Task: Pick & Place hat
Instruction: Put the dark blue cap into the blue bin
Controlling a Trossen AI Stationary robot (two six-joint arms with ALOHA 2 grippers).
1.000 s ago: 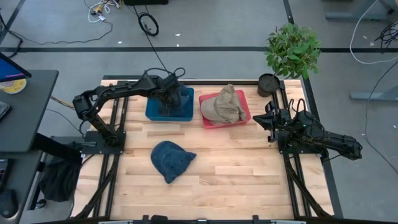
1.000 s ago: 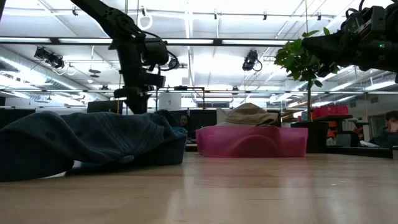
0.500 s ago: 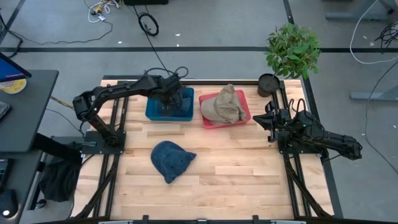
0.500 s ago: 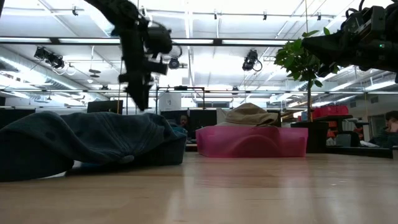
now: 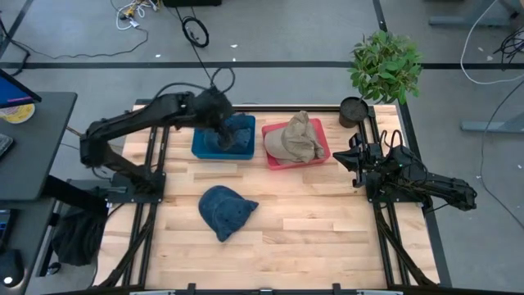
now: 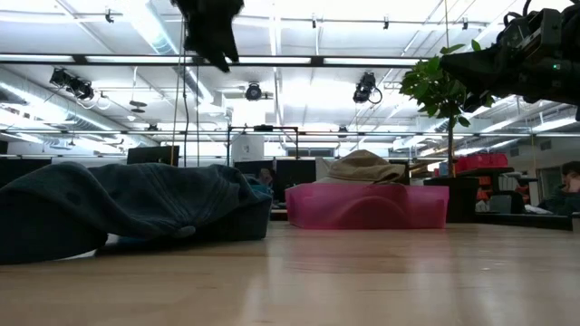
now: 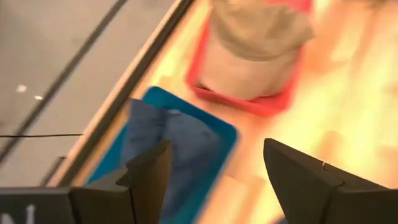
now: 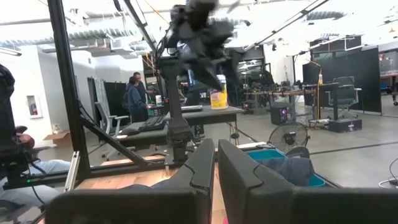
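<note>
A leafy potted plant (image 5: pixel 385 67) stands at the wooden counter's (image 5: pixel 327 238) far corner. The left claw (image 5: pixel 221 123) hangs released and empty above the blue plastic tray (image 5: pixel 201 147), where one dark blue hat (image 7: pixel 171 146) lies crumpled. A tan hat (image 5: pixel 295 138) fills the red tray (image 5: pixel 322 141). Another dark blue cloth hat (image 5: pixel 225 210) lies on the counter. The right claw (image 8: pixel 216 163) waits clenched, empty.

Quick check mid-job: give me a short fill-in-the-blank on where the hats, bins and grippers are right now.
1. The tan hat lies in the ____ bin.
2. The left gripper, jaws open, is above the ____ bin.
3. One blue hat lies on the bare ____, outside both bins.
4. The right gripper waits with its jaws ____.

Missing words: red; blue; table; shut
</note>
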